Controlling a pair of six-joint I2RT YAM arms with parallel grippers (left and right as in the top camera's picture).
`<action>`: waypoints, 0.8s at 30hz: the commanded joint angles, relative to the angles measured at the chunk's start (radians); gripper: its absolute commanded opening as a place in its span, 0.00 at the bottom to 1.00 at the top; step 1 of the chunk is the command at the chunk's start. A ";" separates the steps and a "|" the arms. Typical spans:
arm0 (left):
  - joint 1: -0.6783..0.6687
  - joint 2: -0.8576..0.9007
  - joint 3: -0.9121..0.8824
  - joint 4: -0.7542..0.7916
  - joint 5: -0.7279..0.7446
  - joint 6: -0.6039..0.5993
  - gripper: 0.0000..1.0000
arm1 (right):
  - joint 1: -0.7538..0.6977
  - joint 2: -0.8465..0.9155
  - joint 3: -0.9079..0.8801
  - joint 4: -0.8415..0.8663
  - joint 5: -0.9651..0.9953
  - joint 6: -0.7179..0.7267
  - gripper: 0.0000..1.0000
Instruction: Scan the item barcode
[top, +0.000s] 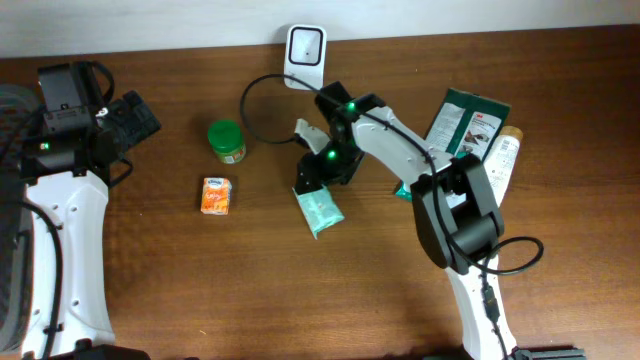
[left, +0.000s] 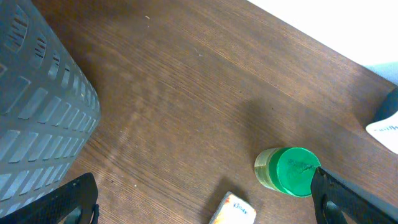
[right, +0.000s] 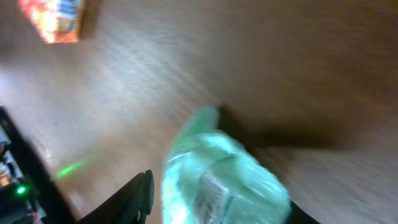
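1. Overhead: the pale green plastic pouch (top: 320, 212) lies flat mid-way across the brown wooden table (top: 200, 290), just under my right gripper (top: 318, 180).
2. Its long axis runs diagonally. One end is at my fingers and the other points toward the table's near edge, away from the white box-shaped scanner (top: 305, 46) at the far edge.
3. Right wrist view is blurred. A striped patch on the pouch's upper face may be the barcode, but I'm not sure.
4. Right jaws look part-way open around the pouch end. Whether they're gripping it, I cannot tell.
5. To do this step well: pinch clear of that patch, lift, and turn the striped face toward the scanner window.
6. Left gripper (left: 202, 202): jaws wide, empty, parked left.
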 joint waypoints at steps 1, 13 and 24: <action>0.000 -0.015 0.017 0.002 0.010 0.009 0.99 | -0.051 0.003 0.014 -0.002 0.064 0.005 0.50; 0.000 -0.015 0.017 0.002 0.010 0.009 0.99 | 0.110 0.001 0.233 -0.299 0.387 0.259 0.04; 0.000 -0.015 0.017 0.002 0.010 0.009 0.99 | 0.179 0.003 -0.043 -0.010 0.478 0.451 0.04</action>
